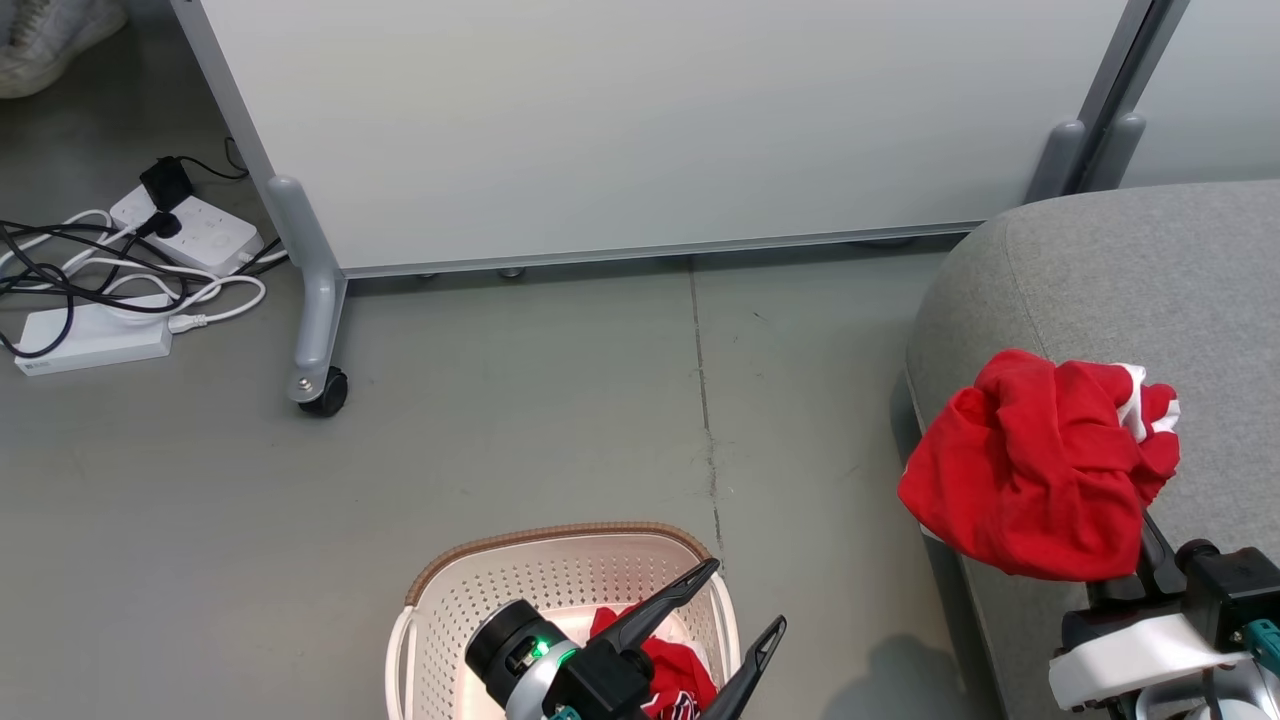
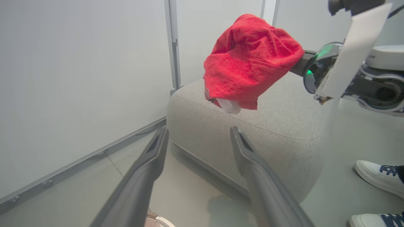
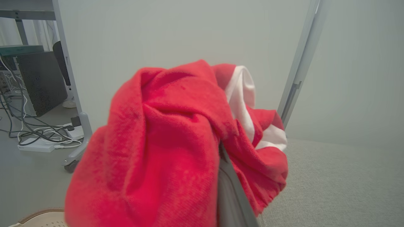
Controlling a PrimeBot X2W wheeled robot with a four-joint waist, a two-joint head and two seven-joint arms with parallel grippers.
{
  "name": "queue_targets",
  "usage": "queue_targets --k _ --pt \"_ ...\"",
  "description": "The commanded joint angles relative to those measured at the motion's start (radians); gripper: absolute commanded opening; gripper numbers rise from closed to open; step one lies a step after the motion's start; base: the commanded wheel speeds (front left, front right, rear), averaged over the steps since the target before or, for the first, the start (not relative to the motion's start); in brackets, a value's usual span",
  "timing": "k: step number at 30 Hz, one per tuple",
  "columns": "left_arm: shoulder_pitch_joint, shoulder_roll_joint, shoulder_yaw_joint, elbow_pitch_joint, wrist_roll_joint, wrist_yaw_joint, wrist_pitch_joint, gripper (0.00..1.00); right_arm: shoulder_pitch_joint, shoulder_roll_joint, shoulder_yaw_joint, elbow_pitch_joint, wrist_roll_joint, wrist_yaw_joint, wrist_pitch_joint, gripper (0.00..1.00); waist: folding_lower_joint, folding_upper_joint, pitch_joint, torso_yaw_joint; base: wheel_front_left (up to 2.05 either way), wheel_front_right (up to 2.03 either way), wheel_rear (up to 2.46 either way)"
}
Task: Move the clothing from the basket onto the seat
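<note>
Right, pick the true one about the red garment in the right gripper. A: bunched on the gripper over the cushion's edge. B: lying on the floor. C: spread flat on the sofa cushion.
A: the red garment hangs bunched from the right gripper, shut on it, over the edge of the grey sofa cushion.

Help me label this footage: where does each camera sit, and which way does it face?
Head: atop robot, looks down on basket and seat; left gripper, right gripper show.
Left wrist: looks along its open fingers toward the seat.
Right wrist: looks along fingers buried in the red garment.
Shared: all show that garment and the seat.
</note>
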Motion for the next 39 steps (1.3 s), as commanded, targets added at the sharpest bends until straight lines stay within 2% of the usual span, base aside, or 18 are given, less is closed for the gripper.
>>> queue_targets --k 1,24,31,38,39 --pt "0.009 0.008 0.001 0.001 -0.007 0.000 0.000 1.00 0.000 -0.001 -0.007 0.002 0.004 0.000 -0.003 0.00 0.0000 0.0000 0.000 0.001 0.00 0.00 0.00" --pt "0.004 0.003 0.012 -0.003 0.001 -0.001 0.000 1.00 -0.021 -0.007 0.009 0.002 0.009 0.000 -0.003 0.00 0.0000 0.0000 0.011 -0.009 0.00 0.00 0.00" --pt "-0.016 0.009 0.013 -0.010 0.007 -0.001 0.000 1.00 -0.041 -0.003 -0.003 -0.006 0.004 0.000 -0.003 0.00 0.0000 0.0000 0.042 -0.079 0.00 0.00 0.00" --pt "-0.046 0.015 0.008 -0.014 0.014 -0.001 0.000 1.00 -0.065 0.008 -0.026 -0.016 -0.001 0.000 -0.003 0.00 0.0000 0.0000 0.091 -0.212 0.00 0.00 0.00" --pt "-0.046 0.015 0.008 -0.014 0.014 -0.001 0.000 1.00 -0.065 0.008 -0.026 -0.016 -0.001 0.000 -0.003 0.00 0.0000 0.0000 0.091 -0.212 0.00 0.00 0.00"
